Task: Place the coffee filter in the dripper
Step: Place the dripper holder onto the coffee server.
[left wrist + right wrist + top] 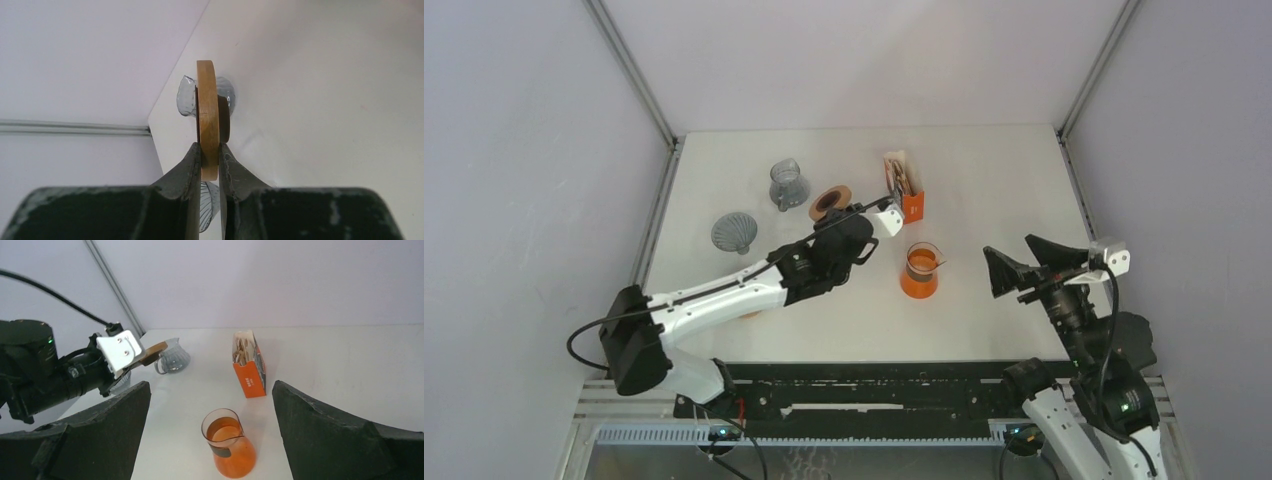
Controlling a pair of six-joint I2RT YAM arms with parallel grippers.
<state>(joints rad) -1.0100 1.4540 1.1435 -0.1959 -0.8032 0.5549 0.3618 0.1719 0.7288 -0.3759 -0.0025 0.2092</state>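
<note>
Now | left jaws clamp wooden ring (207, 120) | all views show grip | right jaws apart

This is a robotics lab test cell. The white bench (984, 320) is boxed in by plain lilac-grey panels (524, 150) set in aluminium profile posts (632, 72), which rise at 11 and 1 o'clock. At 6 o'clock a black slotted rail (864, 400) carries the bolted-down left arm (714, 295) and right arm (1089, 345). A slotted cable duct (824, 437) and a loose black cable (571, 345) lie near it. A dripper (735, 232) and an orange box of coffee filters (912, 205) stand as isolated props toward 9 and 12 o'clock respectively.
</note>
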